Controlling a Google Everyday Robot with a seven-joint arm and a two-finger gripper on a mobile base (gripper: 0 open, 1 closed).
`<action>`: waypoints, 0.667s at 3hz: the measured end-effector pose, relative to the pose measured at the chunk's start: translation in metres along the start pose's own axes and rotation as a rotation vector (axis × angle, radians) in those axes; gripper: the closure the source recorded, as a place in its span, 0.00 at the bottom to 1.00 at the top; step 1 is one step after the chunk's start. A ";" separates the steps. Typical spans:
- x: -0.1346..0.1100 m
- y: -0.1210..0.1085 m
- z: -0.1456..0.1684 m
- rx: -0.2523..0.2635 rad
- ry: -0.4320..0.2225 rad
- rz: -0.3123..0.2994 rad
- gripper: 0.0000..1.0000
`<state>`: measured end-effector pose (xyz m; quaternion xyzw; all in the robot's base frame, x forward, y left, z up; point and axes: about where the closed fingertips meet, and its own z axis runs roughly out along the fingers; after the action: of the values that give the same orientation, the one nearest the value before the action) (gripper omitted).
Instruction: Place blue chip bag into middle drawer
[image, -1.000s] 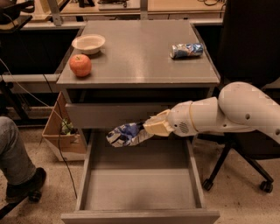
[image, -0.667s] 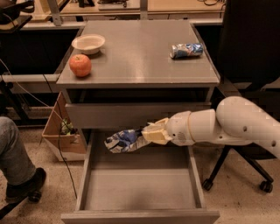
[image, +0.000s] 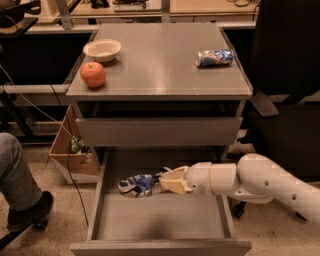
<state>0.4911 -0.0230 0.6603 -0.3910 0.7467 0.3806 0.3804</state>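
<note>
The gripper (image: 163, 182) is reaching in from the right on the white arm (image: 250, 181) and is sitting inside the open middle drawer (image: 160, 220), toward its rear middle. Its tan fingers (image: 173, 185) are closed on the blue chip bag (image: 136, 184), gripping the bag's right end. The bag is extending leftward from the fingers, crumpled, over the back part of the drawer floor and near the left side wall. Whether it is touching the floor cannot be told.

The middle drawer is standing pulled well out, with its low front wall nearest the camera. The upper drawer (image: 158, 131) above it is sitting closed.

On the table (image: 160, 70), a pale bowl (image: 102, 49) is resting at the rear left, with a red apple (image: 93, 74) just in front of it. A blue-and-silver can (image: 214, 57) is lying on its side at the right, well apart from both.

A cardboard box (image: 69, 156) is standing on the floor left of the cabinet. A person's leg (image: 15, 175) in jeans and a dark shoe is showing at the left edge. A black chair (image: 290, 55) is standing to the right.
</note>
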 end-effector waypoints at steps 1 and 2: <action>0.047 -0.007 0.027 -0.024 0.002 0.039 1.00; 0.111 -0.022 0.060 -0.006 0.061 0.089 1.00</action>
<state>0.4816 -0.0131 0.5331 -0.3701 0.7733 0.3874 0.3390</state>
